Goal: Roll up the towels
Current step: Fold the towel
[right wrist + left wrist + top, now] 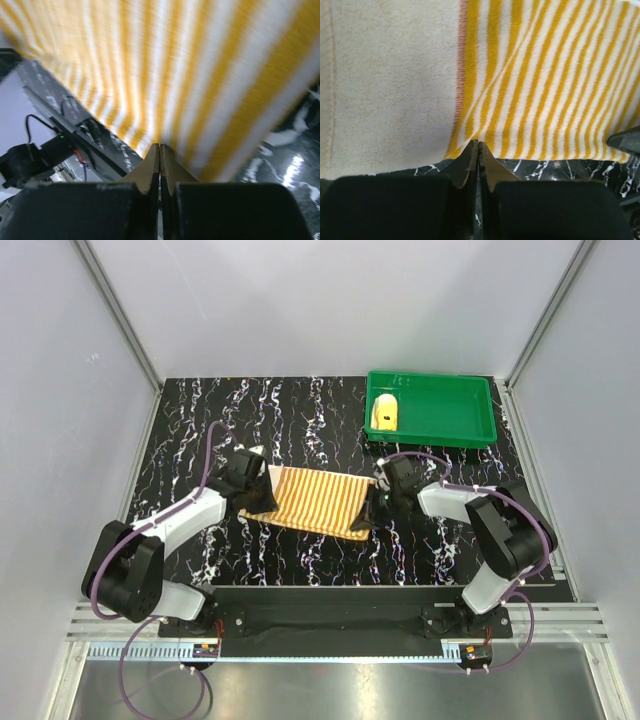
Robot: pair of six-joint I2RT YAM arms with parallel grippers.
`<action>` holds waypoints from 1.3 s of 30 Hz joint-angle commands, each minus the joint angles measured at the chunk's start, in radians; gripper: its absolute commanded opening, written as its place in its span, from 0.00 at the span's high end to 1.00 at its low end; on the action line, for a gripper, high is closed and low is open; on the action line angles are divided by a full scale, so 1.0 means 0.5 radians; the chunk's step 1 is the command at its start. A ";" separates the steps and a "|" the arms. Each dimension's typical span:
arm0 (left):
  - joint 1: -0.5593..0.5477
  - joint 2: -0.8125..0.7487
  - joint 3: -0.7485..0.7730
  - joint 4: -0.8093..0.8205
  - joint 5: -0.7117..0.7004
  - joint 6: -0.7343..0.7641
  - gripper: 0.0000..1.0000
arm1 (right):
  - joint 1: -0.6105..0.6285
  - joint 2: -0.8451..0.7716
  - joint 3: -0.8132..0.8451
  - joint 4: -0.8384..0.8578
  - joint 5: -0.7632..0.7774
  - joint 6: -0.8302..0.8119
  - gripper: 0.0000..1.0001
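The striped towel (318,500), orange-yellow and cream, lies spread between my two grippers in the top view. My left gripper (265,498) is shut on its left near edge; in the left wrist view the jaws (478,143) meet on the hem, where the stripes (545,80) border a plain cream part (390,85) and pucker toward the tips. My right gripper (366,510) is shut on the right end. In the right wrist view its tips (160,146) pinch the blurred towel (190,70), which rises off the table. The yellow towel (385,412) lies rolled in the green tray (432,443).
The green tray stands at the back right of the black marbled table (300,420). White walls with metal posts close in the table on three sides. The arms' base rail (330,615) runs along the near edge. The right gripper's dark finger (626,142) shows at the left wrist view's right edge.
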 commanded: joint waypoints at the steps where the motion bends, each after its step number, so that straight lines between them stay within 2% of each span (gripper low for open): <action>1: 0.007 -0.042 -0.050 0.008 -0.284 -0.094 0.95 | 0.006 0.007 -0.150 0.055 0.065 0.018 1.00; 4: 0.023 -0.070 -0.121 -0.057 -0.401 -0.168 0.94 | -0.013 0.004 -0.236 -0.034 0.185 -0.013 1.00; 6: 0.038 -0.076 -0.179 -0.063 -0.432 -0.189 0.94 | -0.037 0.001 -0.258 -0.046 0.155 -0.019 1.00; 16: 0.299 -0.024 -0.268 -0.164 -0.484 -0.257 0.89 | -0.053 -0.140 -0.095 -0.500 0.430 -0.111 1.00; 20: 0.320 -0.061 -0.247 -0.146 -0.447 -0.211 0.83 | -0.056 -0.247 -0.052 -0.561 0.339 -0.169 0.97; 21: 0.320 -0.088 -0.232 -0.152 -0.447 -0.202 0.82 | -0.053 -0.311 -0.031 -0.568 0.278 -0.176 0.91; 22: 0.311 -0.183 -0.140 -0.201 -0.447 -0.202 0.74 | -0.056 -0.464 0.069 -0.677 0.241 -0.233 0.66; 23: 0.311 -0.184 -0.139 -0.222 -0.447 -0.202 0.74 | -0.056 -0.465 0.070 -0.678 0.240 -0.234 0.66; 25: 0.253 -0.278 -0.035 -0.265 -0.505 -0.187 0.71 | -0.056 -0.575 0.177 -0.825 0.301 -0.258 0.56; 26: 0.213 -0.309 0.004 -0.320 -0.548 -0.174 0.68 | -0.056 -0.615 0.217 -0.877 0.332 -0.286 0.46; 28: 0.042 -0.386 0.152 -0.391 -0.713 -0.153 0.66 | -0.056 -0.719 0.315 -1.033 0.464 -0.295 0.35; 29: -0.029 -0.404 0.201 -0.449 -0.766 -0.147 0.65 | -0.056 -0.759 0.346 -1.128 0.525 -0.298 0.26; 32: -0.329 -0.432 0.345 -0.511 -0.938 -0.162 0.60 | -0.059 -0.919 0.444 -1.321 0.896 -0.243 0.13; 33: -0.418 -0.417 0.376 -0.514 -0.984 -0.171 0.56 | -0.065 -0.995 0.475 -1.377 1.143 -0.219 0.02; 34: -0.616 -0.399 0.434 -0.514 -1.087 -0.192 0.55 | -0.071 -1.035 0.491 -1.426 1.264 -0.188 0.00; 36: -0.811 -0.286 0.492 -0.474 -1.162 -0.199 0.52 | -0.120 -1.155 0.494 -1.536 1.539 -0.096 0.00; 37: -0.988 -0.227 0.526 -0.465 -1.229 -0.199 0.50 | -0.138 -1.195 0.488 -1.555 1.596 -0.050 0.00; 39: -1.136 0.005 0.664 -0.462 -1.281 -0.193 0.48 | -0.203 -1.311 0.494 -1.611 1.709 -0.013 0.00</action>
